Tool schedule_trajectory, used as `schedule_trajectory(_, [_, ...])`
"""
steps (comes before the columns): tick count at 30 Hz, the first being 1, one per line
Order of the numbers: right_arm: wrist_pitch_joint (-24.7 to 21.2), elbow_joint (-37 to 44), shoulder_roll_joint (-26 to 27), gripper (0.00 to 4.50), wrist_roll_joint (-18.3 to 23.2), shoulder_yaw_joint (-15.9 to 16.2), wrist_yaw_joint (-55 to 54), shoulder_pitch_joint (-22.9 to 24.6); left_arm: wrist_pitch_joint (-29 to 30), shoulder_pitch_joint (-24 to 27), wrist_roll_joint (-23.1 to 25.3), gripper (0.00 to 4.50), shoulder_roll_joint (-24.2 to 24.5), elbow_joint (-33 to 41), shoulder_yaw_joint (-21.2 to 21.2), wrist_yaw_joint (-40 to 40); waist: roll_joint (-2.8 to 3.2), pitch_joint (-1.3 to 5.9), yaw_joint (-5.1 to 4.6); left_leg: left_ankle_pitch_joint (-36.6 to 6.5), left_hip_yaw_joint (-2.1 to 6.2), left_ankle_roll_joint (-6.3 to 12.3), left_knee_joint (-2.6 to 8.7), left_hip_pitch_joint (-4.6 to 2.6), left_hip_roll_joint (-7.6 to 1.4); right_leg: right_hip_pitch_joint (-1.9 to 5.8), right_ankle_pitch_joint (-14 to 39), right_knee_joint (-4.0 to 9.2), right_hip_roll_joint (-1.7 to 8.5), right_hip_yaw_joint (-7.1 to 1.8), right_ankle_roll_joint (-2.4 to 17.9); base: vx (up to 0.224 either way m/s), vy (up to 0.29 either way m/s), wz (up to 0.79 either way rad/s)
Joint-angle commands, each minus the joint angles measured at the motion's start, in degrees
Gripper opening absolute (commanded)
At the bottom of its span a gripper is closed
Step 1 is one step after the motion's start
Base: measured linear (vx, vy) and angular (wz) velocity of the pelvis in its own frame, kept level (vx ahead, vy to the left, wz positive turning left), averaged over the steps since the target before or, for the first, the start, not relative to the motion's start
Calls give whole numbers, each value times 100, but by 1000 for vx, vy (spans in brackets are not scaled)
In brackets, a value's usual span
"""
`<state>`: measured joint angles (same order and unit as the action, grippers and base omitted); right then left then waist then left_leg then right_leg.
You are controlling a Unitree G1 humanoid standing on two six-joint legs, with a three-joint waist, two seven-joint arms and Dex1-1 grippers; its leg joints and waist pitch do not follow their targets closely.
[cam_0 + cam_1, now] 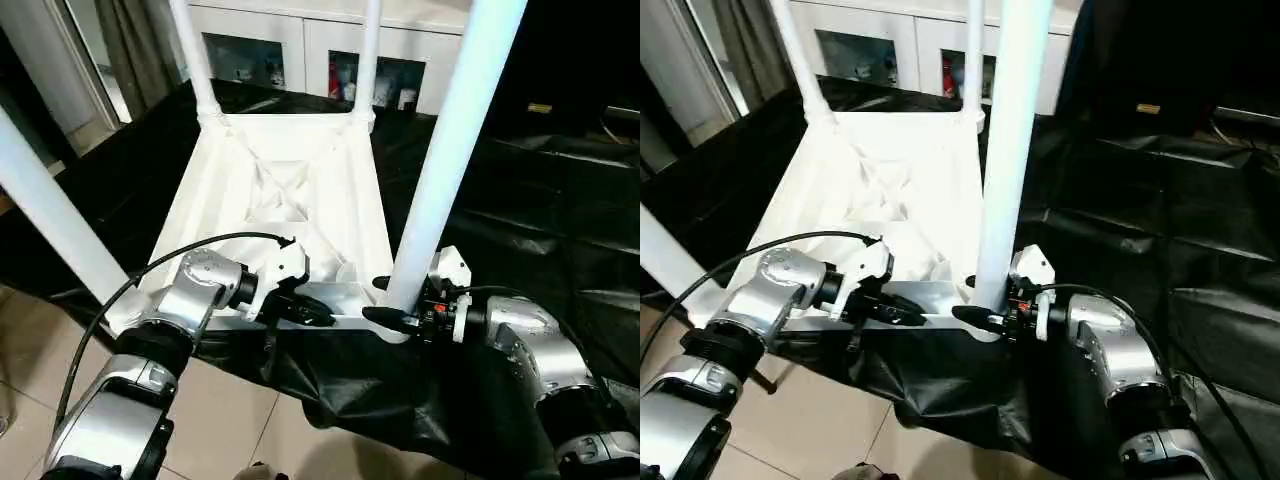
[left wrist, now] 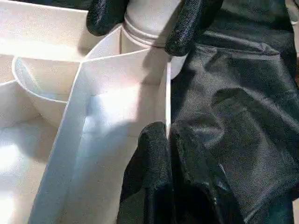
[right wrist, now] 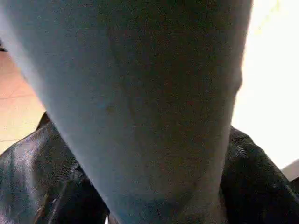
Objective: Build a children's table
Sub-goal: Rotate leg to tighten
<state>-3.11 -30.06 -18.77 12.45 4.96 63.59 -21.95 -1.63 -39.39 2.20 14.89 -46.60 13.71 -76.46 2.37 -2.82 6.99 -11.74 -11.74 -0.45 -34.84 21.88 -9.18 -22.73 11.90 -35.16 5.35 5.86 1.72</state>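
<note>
The table (image 1: pixel 285 190) lies upside down on a black sheet (image 1: pixel 520 220), its rimmed underside facing up and its four white legs standing upward from the corners; the two far legs rise near a white cabinet (image 1: pixel 300 40) with glass doors, the two near legs stand close to the robot, one at the left (image 1: pixel 50 215) and one at the right (image 1: pixel 450 140); the near-right leg is seated in its corner socket at the near rim of the top; the right gripper (image 1: pixel 385 300) sits at the foot of that leg, its two black fingers (image 2: pixel 189 25) set one on either side of the leg just above the socket, pinching the leg's base between them; in the right wrist view the leg fills the space directly ahead of that gripper, very close; the left gripper (image 1: pixel 305 305) lies just left of the same corner, low against the near rim of the top, between the two near legs, its fingers closed on the thin rim between them; the black sheet bunches and hangs over the edge below the rim, above a tan tile floor (image 1: pixel 230 420); both silver forearms reach in from the near side.
</note>
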Motion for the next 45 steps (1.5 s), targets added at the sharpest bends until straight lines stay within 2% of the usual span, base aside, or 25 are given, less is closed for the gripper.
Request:
schedule_trajectory(1, [-132,-91,170,256,-213,189,-291,128,42,-89,35,0,-213,-180,-66,607,-90,302,-19,-919,240,427,472,-117,-544,245,860,436,553,-384,1340,0,0,0])
schedule_trajectory(3, [-154,-369,458,256,-388,11,-1301,80,89,-222,69,0,-431,-353,-182,1187,-74,293,-32,-1090,245,264,489,-126,-534,242,1296,495,575,-396,1227,0,0,0])
schedule_trajectory(5, [-169,-487,601,255,-421,-77,-1710,57,121,-280,89,0,-546,-416,-215,1438,-60,241,-78,-1489,286,53,538,-156,-518,240,1957,577,592,-388,1083,0,0,0])
schedule_trajectory(6, [-233,-594,821,255,-440,-196,-2262,36,146,-357,138,0,-725,-499,-218,1759,-70,184,-125,-1924,299,-91,574,-231,-503,205,2791,707,598,-388,833,0,0,0])
schedule_trajectory(9, [-333,-679,1114,255,-482,-321,-2961,20,188,-453,200,0,-989,-603,-198,2180,-72,184,-168,-2126,341,-187,605,-284,-490,211,3232,779,611,-374,629,0,0,0])
schedule_trajectory(10, [-358,-723,1220,254,-535,-338,-3225,3,204,-494,222,0,-1106,-647,-193,2386,-80,188,-168,-2078,330,-143,619,-299,-486,210,3216,810,607,-386,571,0,0,0])
schedule_trajectory(11, [-358,-723,1220,254,-535,-338,-3225,3,204,-494,222,0,-1106,-647,-193,2386,-24,187,-156,-2042,335,-142,625,-311,-487,200,3147,809,614,-397,581,0,0,0])
schedule_trajectory(14, [-367,-786,1432,254,-649,-283,-3548,-34,212,-550,255,0,-1321,-711,-146,2620,-27,198,-209,-2080,351,-161,682,-282,-518,238,2756,780,591,-393,665,0,0,0])
schedule_trajectory(15, [-310,-765,1508,254,-696,-238,-3560,-36,188,-570,267,0,-1383,-746,-120,2665,10,205,-207,-2076,352,-169,682,-281,-516,242,2654,771,593,-395,691,0,0,0])
schedule_trajectory(17, [-297,-757,1516,254,-704,-227,-3550,-34,184,-571,269,0,-1389,-750,-116,2666,-4,212,-220,-2069,346,-158,694,-264,-523,261,2366,751,588,-398,767,0,0,0])
schedule_trajectory(18, [-249,-738,1534,310,-725,-193,-3532,-30,164,-581,277,0,-1403,-773,-109,2679,-1,207,-219,-2102,330,-145,693,-275,-521,244,2251,742,590,-414,836,0,0,0])
schedule_trajectory(19, [-214,-693,1534,324,-667,-192,-3406,-26,140,-570,280,0,-1378,-771,-97,2599,4,211,-218,-2101,330,-142,691,-272,-519,253,2232,739,598,-418,852,0,0,0])
schedule_trajectory(24, [-34,-477,1384,345,-512,-136,-2880,-16,17,-521,280,0,-1207,-759,-82,2217,-14,211,-197,-1980,323,-29,680,-252,-517,275,2308,756,624,-430,838,0,0,0])
schedule_trajectory(27, [-19,-224,1071,345,-383,2,-2168,28,-84,-454,238,0,-1002,-701,-47,1778,-18,222,-175,-1796,308,55,678,-245,-522,292,2050,737,606,-426,893,0,0,0])
schedule_trajectory(28, [43,-36,755,345,-294,106,-1503,72,-141,-393,180,0,-807,-635,-24,1339,-22,230,-158,-1678,289,140,670,-230,-533,308,1844,707,595,-430,943,0,0,0])
schedule_trajectory(31, [36,114,411,345,-164,117,-810,111,-171,-309,109,0,-553,-513,28,735,-32,293,-117,-1152,260,371,610,-162,-541,352,1168,587,593,-410,1144,0,0,0])
schedule_trajectory(33, [-35,165,262,345,-88,85,-461,120,-177,-275,62,0,-442,-462,18,494,-83,353,-113,-432,244,669,521,-114,-532,375,-38,417,566,-382,1423,57,-17,-2])
schedule_trajectory(34, [-35,165,262,345,-88,85,-461,120,-177,-275,62,0,-442,-462,18,494,-70,375,-96,-244,246,758,487,-105,-521,374,-366,359,567,-378,1491,55,-10,-3])
schedule_trajectory(35, [-64,193,200,345,-58,71,-324,131,-170,-259,37,0,-401,-435,8,397,-90,389,-86,55,236,972,419,-86,-510,332,-939,285,556,-377,1589,51,-2,-1])
schedule_trajectory(36, [-109,203,40,345,9,75,-26,123,-166,-237,2,0,-284,-404,-7,178,-94,396,-76,170,228,1133,378,-86,-506,309,-1190,242,545,-365,1665,0,0,0])
schedule_trajectory(39, [-136,194,-127,345,105,70,259,90,-104,-163,-91,0,-94,-296,20,-250,-95,419,-29,298,232,1331,313,-32,-499,292,-1258,196,553,-350,1613,0,0,0])
schedule_trajectory(40, [-135,178,-146,345,116,55,294,77,-77,-139,-107,0,-52,-261,40,-355,-101,403,-27,234,233,1320,319,-25,-509,282,-1138,205,555,-347,1605,0,0,0])
schedule_trajectory(42, [-128,141,-182,322,131,14,368,50,-42,-85,-133,0,26,-191,62,-520,-79,350,-24,-258,229,1110,375,-43,-539,260,-201,307,557,-346,1531,0,0,0])
schedule_trajectory(44, [-133,114,-200,313,156,-35,425,19,-56,-55,-139,0,64,-170,44,-546,-80,340,-22,-434,227,952,400,-62,-546,257,166,343,551,-355,1492,0,0,0])
schedule_trajectory(45, [-122,101,-200,308,157,-47,442,10,-61,-42,-132,0,80,-163,37,-532,-83,321,-32,-638,228,752,439,-86,-562,238,460,371,529,-368,1465,0,0,0])
